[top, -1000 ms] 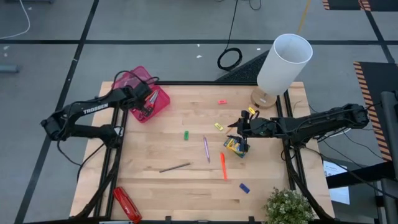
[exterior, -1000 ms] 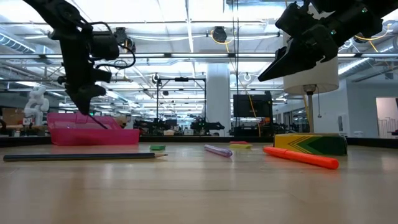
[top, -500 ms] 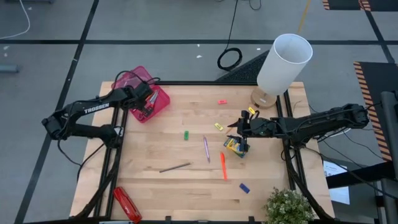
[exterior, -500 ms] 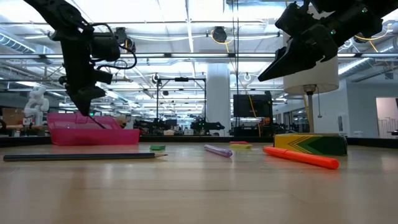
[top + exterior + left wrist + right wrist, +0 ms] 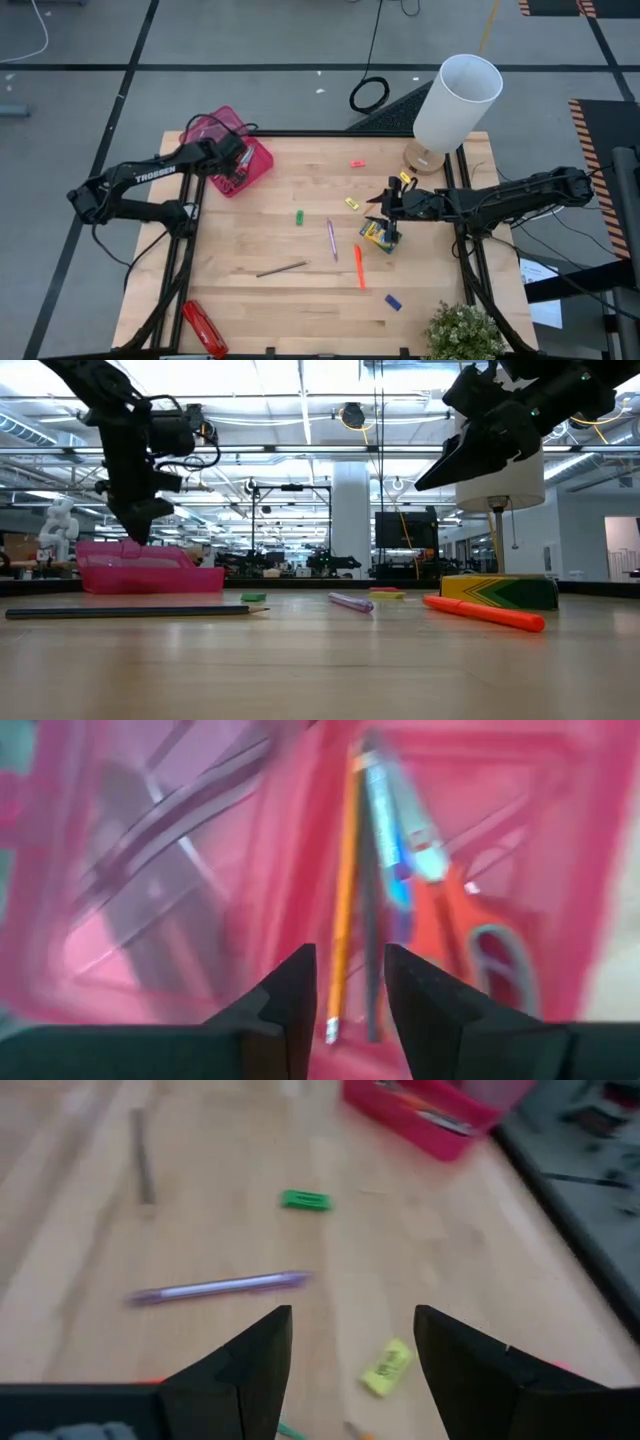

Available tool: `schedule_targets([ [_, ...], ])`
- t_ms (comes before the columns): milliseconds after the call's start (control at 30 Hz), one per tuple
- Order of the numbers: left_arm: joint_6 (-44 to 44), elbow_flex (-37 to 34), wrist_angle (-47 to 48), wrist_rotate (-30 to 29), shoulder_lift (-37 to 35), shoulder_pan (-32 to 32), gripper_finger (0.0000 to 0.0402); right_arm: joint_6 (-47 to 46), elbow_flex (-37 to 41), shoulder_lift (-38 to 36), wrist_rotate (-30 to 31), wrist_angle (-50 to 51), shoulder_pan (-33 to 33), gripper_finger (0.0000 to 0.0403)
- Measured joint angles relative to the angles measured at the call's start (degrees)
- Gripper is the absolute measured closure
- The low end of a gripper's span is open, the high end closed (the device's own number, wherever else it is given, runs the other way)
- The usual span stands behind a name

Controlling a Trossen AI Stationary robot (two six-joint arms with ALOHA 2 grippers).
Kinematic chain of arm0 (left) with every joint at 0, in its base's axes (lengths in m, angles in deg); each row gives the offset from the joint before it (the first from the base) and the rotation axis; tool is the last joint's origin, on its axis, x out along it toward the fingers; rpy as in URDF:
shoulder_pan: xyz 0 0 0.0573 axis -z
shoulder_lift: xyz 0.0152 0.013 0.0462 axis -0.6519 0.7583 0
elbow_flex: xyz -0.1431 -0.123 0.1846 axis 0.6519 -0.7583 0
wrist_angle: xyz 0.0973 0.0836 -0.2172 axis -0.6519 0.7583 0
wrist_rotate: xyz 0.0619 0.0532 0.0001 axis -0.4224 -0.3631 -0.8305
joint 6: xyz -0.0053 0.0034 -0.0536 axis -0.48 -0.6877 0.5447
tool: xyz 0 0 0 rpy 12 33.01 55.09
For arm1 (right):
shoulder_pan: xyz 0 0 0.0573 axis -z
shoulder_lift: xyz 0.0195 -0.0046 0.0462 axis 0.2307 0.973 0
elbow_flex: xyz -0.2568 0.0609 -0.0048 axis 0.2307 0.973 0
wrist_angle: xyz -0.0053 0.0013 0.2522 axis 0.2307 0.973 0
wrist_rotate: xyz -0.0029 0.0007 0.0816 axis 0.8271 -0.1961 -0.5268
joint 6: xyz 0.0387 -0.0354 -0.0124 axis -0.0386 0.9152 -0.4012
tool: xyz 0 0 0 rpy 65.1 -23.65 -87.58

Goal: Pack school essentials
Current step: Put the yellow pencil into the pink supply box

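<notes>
The left gripper (image 5: 237, 160) hangs over the pink basket (image 5: 258, 160) at the bench's far left corner, its fingers (image 5: 290, 1005) a little apart and holding nothing. Inside the basket lie an orange pencil (image 5: 343, 945), a blue pen (image 5: 385, 830) and red-handled scissors (image 5: 480, 935) — all side by side on the basket floor.

The right gripper (image 5: 385, 212) is raised above the bench near its right edge, fingers (image 5: 240, 1370) spread wide and empty, just over the green-yellow crayon box (image 5: 376, 236). An orange marker (image 5: 359, 266) lies on the bench just beside the box, toward the near edge. A purple pen (image 5: 331, 239) rests near the middle, with a green eraser (image 5: 299, 217) beyond it toward the left edge and a yellow eraser (image 5: 352, 203) toward the far edge. A pink eraser (image 5: 357, 163) sits close to the far edge, a blue eraser (image 5: 393, 301) close to the near edge.

A grey pencil (image 5: 281, 268) lies toward the near left — well apart from the basket. A red stapler-like object (image 5: 203, 327) rests at the near left corner, a white lamp (image 5: 455, 105) at the far right corner, and a small green plant (image 5: 465, 335) at the near right corner
</notes>
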Motion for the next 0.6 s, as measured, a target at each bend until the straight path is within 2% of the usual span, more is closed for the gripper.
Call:
schedule_targets([
  [167,0.0,0.0,-5.0,3.6,-0.1,3.9,0.0286,-2.4,0.0,0.2,9.0,-1.1,0.4,0.0200],
  [233,0.0,0.0,-6.9,4.7,-0.4,5.9,0.0290,-3.0,-0.1,0.7,10.1,-1.9,1.3,0.0200],
  [433,0.7,0.0,-11.8,7.2,-0.4,13.1,0.0295,-0.1,-0.1,2.3,6.2,1.3,4.9,0.0200],
  [600,2.9,0.0,-14.1,7.3,-0.4,18.8,0.0295,1.9,-0.1,4.4,-2.9,4.2,9.7,0.0202],
])
